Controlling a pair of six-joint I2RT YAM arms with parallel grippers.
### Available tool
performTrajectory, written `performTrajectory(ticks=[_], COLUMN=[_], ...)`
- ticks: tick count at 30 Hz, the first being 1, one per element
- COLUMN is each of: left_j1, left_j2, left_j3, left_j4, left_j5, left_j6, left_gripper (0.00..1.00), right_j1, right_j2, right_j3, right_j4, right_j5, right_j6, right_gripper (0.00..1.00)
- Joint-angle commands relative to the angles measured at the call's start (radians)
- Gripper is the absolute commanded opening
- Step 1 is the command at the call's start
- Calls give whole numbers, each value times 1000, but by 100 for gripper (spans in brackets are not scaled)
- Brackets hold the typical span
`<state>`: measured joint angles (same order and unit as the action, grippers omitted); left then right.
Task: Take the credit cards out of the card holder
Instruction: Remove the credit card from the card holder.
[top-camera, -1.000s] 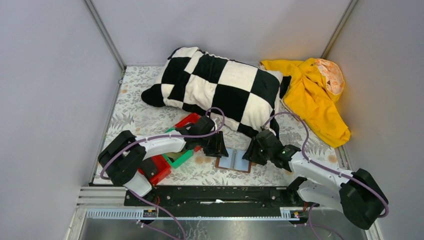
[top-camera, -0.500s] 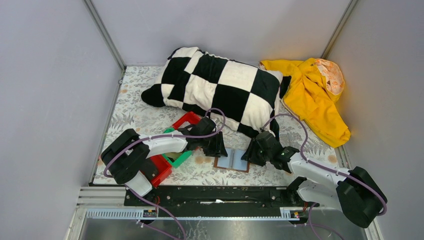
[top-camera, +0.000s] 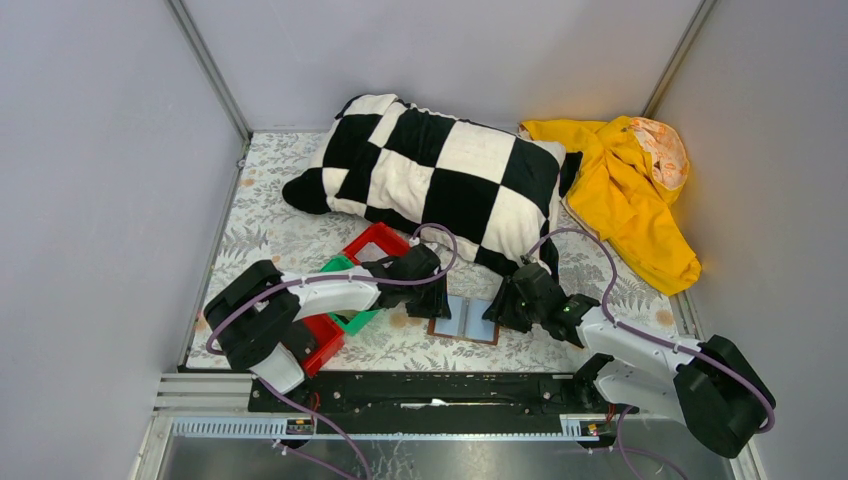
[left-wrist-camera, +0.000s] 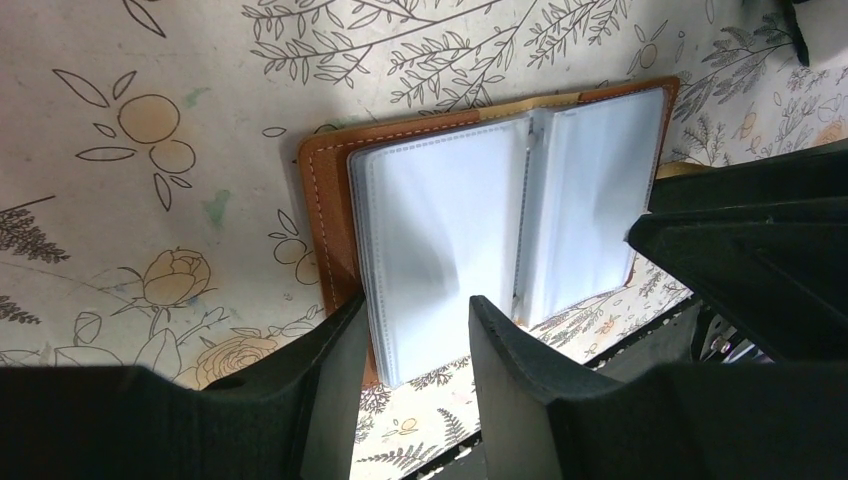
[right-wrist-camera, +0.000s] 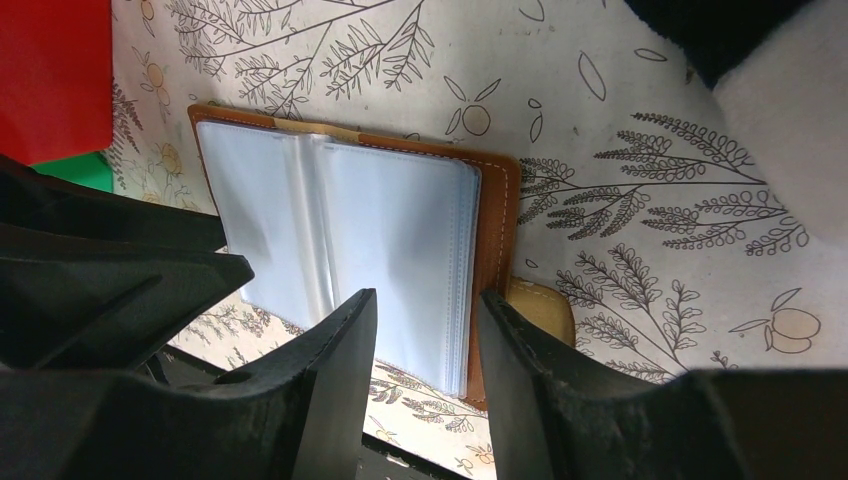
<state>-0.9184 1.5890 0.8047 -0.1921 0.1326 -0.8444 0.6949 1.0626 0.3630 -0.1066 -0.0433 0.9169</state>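
Note:
The card holder lies open flat on the floral table cover, brown rim up, pale grey-blue clear sleeves showing. No separate card can be made out in the sleeves. My left gripper is at its left edge, open; in the left wrist view the card holder lies just ahead, and the gripper straddles the near corner of the left sleeve stack. My right gripper is at its right edge, open; in the right wrist view the gripper straddles the right sleeve stack of the card holder.
A red bin, a green bin and another red bin sit left of the card holder under the left arm. A checkered pillow lies behind, a yellow cloth at the back right. Grey walls enclose the table.
The left gripper has turned slightly and moved down to the card holder's left edge, uncovering more of the red bin. The right gripper has stayed in place. The card holder stays open.

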Motion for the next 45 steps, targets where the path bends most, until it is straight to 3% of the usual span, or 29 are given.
performTrajectory(ticks=[1, 27, 33, 39, 45], left_j1=[-9, -67, -71, -71, -72], left_j2=[-2, -29, -39, -47, -45], left_j3=[17, 134, 143, 142, 143], left_j4=[32, -21, -18, -31, -35], left_j5=[5, 18, 18, 6, -1], left_j6=[-4, 15, 21, 23, 25], left_gripper=[46, 44, 29, 23, 1], right_j1=[8, 9, 8, 8, 13], right_j2=[-2, -11, -26, -96, -149], right_j3=[-24, -31, -29, -3, 83], right_j4=[-55, -54, -65, -126, -207], right_j5=[17, 17, 21, 39, 76], right_j6=[2, 7, 12, 6, -43], right_gripper=[49, 49, 49, 49, 50])
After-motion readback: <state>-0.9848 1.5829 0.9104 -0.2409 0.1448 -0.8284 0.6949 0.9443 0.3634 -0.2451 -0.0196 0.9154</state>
